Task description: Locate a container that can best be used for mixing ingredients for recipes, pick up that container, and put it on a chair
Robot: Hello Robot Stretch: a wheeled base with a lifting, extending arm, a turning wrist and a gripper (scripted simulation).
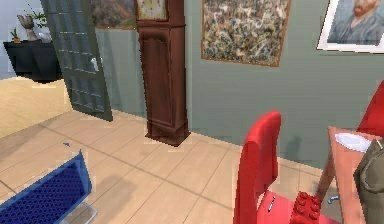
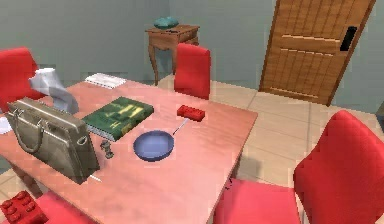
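Observation:
A blue frying pan sits near the middle of the reddish wooden table in the arm side view. Red chairs stand around the table: one at its far side, one at the arm side view's right, one at the left edge. In the forward view a red chair stands beside the table's corner, where a white round dish lies.
On the table are a grey handbag, a green book, a small red toy brick and papers. A side table and a wooden door stand beyond. The forward view has a tall clock and open tiled floor.

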